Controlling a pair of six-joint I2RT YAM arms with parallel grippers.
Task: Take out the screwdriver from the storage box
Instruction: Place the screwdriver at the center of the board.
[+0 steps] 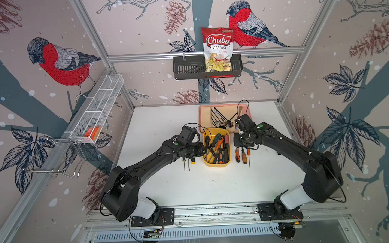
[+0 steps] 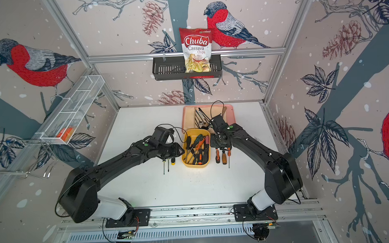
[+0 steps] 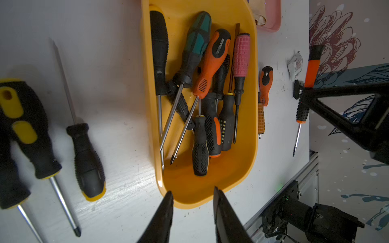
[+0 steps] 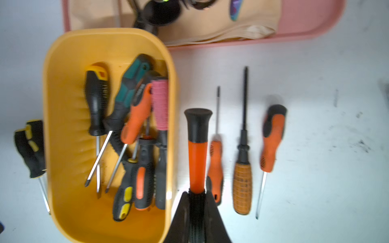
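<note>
Now my right gripper [image 4: 197, 194] is clamped on an orange-and-black screwdriver [image 4: 196, 160], clear of the yellow storage box [image 4: 61, 117], beside a row of three screwdrivers [image 4: 242, 185] on the table [image 4: 326, 157]. My left gripper [image 3: 193, 190] hangs part-open and empty. Several more lie inside the box.

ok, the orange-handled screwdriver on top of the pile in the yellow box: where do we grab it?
Take the orange-handled screwdriver by the handle mid-length, from above, jaws across it. It lies topmost in the storage box, handle raised, shaft thin.
</note>
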